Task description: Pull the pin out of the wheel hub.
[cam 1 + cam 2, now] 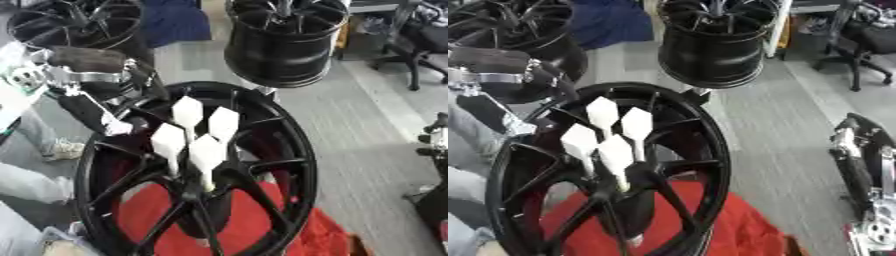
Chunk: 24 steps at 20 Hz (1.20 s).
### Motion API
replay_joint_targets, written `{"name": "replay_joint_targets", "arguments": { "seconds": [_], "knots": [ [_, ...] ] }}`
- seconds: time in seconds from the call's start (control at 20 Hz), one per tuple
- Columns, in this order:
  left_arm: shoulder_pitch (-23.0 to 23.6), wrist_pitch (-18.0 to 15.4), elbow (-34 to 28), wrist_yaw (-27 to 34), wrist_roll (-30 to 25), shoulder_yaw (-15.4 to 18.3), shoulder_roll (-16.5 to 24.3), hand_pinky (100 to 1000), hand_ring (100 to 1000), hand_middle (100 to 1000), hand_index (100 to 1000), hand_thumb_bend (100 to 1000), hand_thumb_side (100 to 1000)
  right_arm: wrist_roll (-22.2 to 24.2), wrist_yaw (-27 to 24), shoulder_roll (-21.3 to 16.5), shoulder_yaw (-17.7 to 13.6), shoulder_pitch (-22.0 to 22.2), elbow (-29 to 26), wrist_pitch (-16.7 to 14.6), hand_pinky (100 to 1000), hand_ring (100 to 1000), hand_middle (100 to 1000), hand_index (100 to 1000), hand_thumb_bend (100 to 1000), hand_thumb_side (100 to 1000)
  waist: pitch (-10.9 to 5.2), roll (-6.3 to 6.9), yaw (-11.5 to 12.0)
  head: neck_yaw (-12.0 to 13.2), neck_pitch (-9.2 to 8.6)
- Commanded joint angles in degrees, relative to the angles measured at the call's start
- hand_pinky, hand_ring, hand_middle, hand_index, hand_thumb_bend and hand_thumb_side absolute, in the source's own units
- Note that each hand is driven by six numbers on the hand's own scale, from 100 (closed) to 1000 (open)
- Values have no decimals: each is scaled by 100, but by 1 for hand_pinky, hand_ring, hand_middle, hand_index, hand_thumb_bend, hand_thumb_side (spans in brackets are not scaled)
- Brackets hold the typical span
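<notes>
Left hand [96, 112] fingertips hidden at wheel rim

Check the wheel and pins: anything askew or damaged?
Nothing stands out. Four white paddle-headed pins stand clustered in the hub of the black spoked wheel, none fallen or bent. The left hand is at the wheel's upper-left rim; the right hand sits off to the side.

Four pins [199, 137] stand in the wheel hub [194, 192], left hand [98, 115] at its left rim.
</notes>
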Motion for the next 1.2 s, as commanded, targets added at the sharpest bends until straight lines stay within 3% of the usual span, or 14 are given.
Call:
{"name": "replay_joint_targets", "arguments": {
  "seconds": [0.05, 0.45, 0.8, 1.2],
  "knots": [
    [-153, -1535, 71, -141, -1334, 5, -39, 659, 643, 780, 887, 339, 463, 6, -28, -48, -13, -38, -54, -23, 563, 643, 598, 788, 100, 620, -58, -8, -1, -2, -14],
    [-159, -1874, 67, -199, -1335, -242, -98, 595, 602, 797, 907, 362, 417, 7, -32, -43, -11, -36, -45, -32, 563, 643, 598, 788, 100, 623, -70, 11, -35, 10, -14],
    [-160, -2061, 131, -342, -1335, -471, -189, 548, 555, 797, 917, 371, 490, 14, -36, -39, -8, -33, -35, -42, 563, 643, 598, 788, 100, 625, -80, 24, -78, 18, -14],
    [-146, -2252, 278, -609, -1335, -582, -220, 526, 534, 774, 907, 380, 508, 16, -35, -43, -8, -32, -25, -52, 563, 643, 599, 788, 100, 627, -97, 49, -100, 24, -14]
  ]
}}
